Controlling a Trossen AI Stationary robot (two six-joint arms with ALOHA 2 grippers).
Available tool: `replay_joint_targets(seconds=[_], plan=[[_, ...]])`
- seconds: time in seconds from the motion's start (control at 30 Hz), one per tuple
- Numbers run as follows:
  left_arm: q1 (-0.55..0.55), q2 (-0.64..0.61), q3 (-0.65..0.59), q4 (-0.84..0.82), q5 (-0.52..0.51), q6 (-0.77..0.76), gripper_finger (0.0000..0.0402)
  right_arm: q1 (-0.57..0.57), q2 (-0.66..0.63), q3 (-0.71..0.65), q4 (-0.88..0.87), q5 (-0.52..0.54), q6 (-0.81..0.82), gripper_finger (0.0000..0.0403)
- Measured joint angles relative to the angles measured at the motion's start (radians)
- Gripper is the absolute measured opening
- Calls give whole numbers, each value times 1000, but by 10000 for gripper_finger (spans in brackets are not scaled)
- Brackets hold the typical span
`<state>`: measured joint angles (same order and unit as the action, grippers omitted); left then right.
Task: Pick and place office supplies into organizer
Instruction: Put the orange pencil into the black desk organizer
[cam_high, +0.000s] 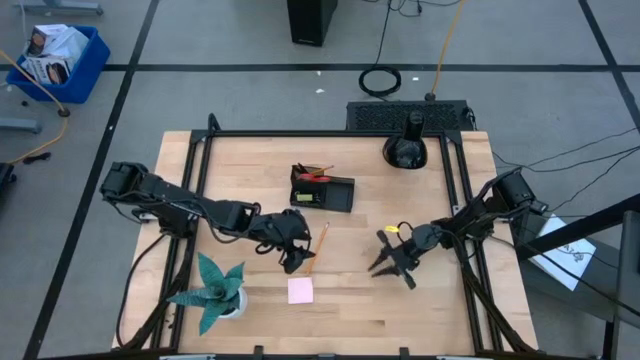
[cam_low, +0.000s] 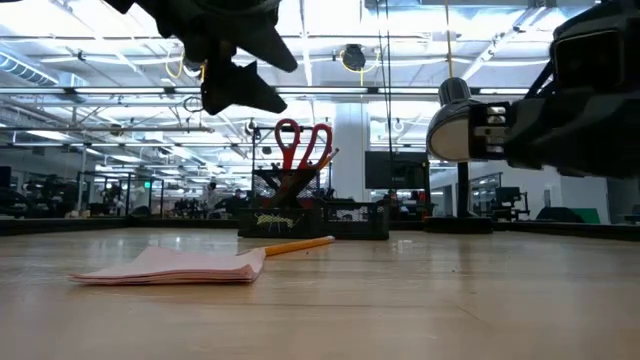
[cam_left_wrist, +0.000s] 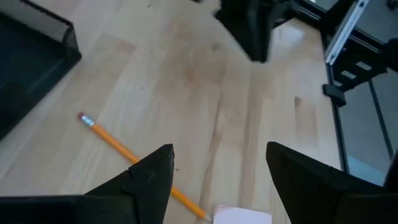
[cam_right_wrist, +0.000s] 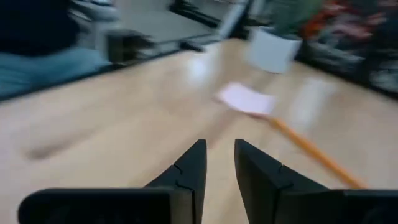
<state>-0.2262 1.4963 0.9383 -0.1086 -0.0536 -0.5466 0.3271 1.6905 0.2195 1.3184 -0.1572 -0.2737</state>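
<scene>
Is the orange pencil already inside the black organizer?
No. In the high view the orange pencil lies flat on the wooden table, apart from the black organizer and just in front of it.

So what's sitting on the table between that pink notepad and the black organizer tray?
Just the orange pencil, lying on bare wood between the sticky-note pad and the organizer, clearest in the high view.

teal plant (cam_high: 215, 291); black lamp (cam_high: 406, 146)

Table layout, seen from above
Organizer (cam_high: 322, 188) near centre; pencil (cam_high: 318, 244) before it, sticky-note pad (cam_high: 300, 291) nearer still, plant (cam_high: 216, 290) left of pad
</scene>
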Motion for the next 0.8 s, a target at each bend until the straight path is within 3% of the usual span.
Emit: replay_joint_targets(seconds=[0.13, 0.4, 0.5, 0.6, 0.73, 0.8], plan=[[-6, 0, 0, 1, 1, 9, 256, -1, 0, 1, 18, 150, 12, 73], [-5, 0, 0, -78, -3, -6, 255, -3, 0, 12, 244, 157, 371, 73], [-22, 0, 0, -89, -113, 15, 255, -3, -14, 19, 245, 162, 513, 73], [-31, 0, 0, -85, -194, 11, 255, 3, -20, 54, 251, 184, 524, 73], [-20, -9, -6, -2, -162, 84, 255, 11, -19, 82, 250, 184, 518, 73], [4, -41, -34, 85, -98, 136, 255, 2, -19, 98, 248, 202, 493, 73]])
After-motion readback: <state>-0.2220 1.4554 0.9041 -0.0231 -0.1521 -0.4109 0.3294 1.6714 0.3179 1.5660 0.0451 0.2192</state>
